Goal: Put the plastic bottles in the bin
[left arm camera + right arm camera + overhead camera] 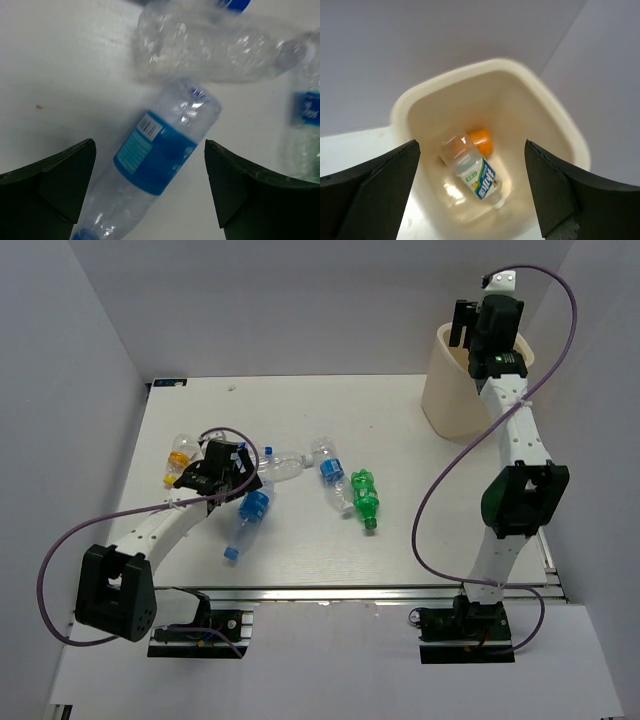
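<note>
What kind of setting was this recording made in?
Probably a lab robot cell rather than a home: a white table walled by plain panels, with staged props on it, scattered plastic bottles and a cream bin.

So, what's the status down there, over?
Left tool open over blue-label bottle on table. Right tool open above bin, labelled bottle inside. Clear bottle crowding the left pick.

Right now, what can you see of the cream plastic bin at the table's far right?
The tall cream-coloured plastic bin stands upright at the white table's far right corner, rounded-square rim up, smooth walls tapering downward. On its bottom lies a clear plastic bottle with a blue-green label, beside something orange. The open right hand hangs above the mouth, not touching it.
</note>
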